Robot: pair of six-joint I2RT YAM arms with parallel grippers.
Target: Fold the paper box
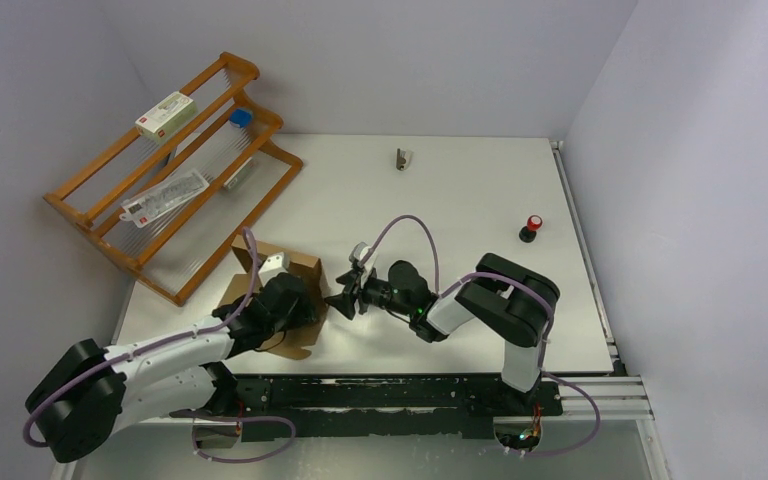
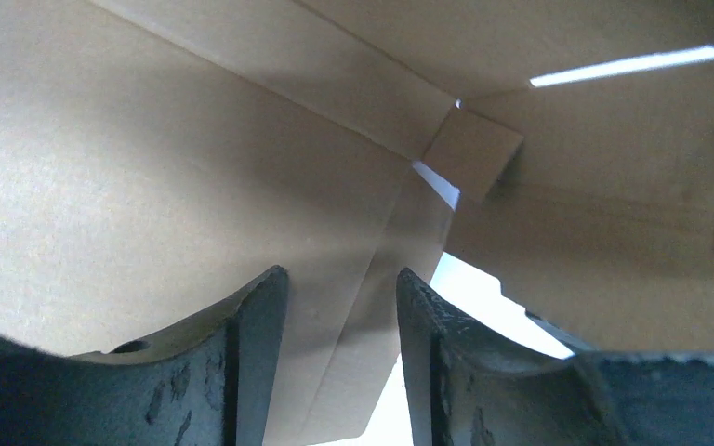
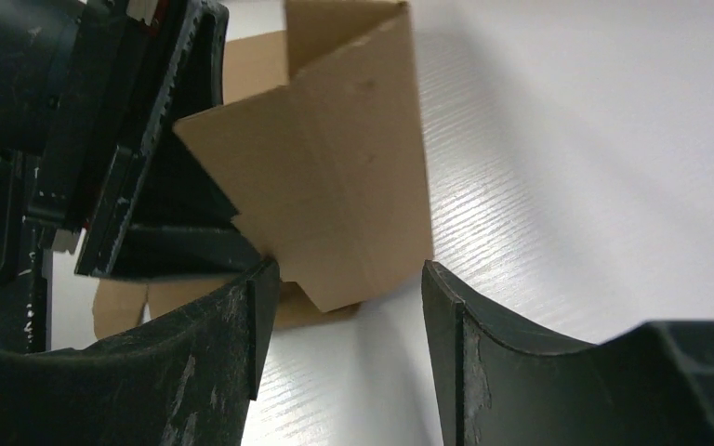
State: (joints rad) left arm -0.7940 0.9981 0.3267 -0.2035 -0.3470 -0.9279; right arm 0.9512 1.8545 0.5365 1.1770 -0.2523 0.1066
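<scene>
Top external view: paper box (image 1: 303, 266) sits on the tabletop (image 1: 460, 200) at the near-left, close to my left arm's base, partly folded with walls standing and a flap lying flat toward the near edge. My left claw (image 1: 293, 300) is down over the box's middle, hiding much of it. My right claw (image 1: 341, 299) sits just right of the box, pointing left at it, low over the tabletop. Left wrist view: brown panels and creases fill the frame, and a lit slit shows at the upper right. My left fingers (image 2: 251, 372) stand apart with a crease line running in the gap between them, so that claw is open and nothing is clamped that I can see. Right wrist view: my right claw is spread wide and holds nothing. An upright flap stands just ahead of the gap, and I cannot tell whether my left fingertip touches its edge. Wooden rack (image 1: 160, 170) stands at the far left, right beside the box.
</scene>
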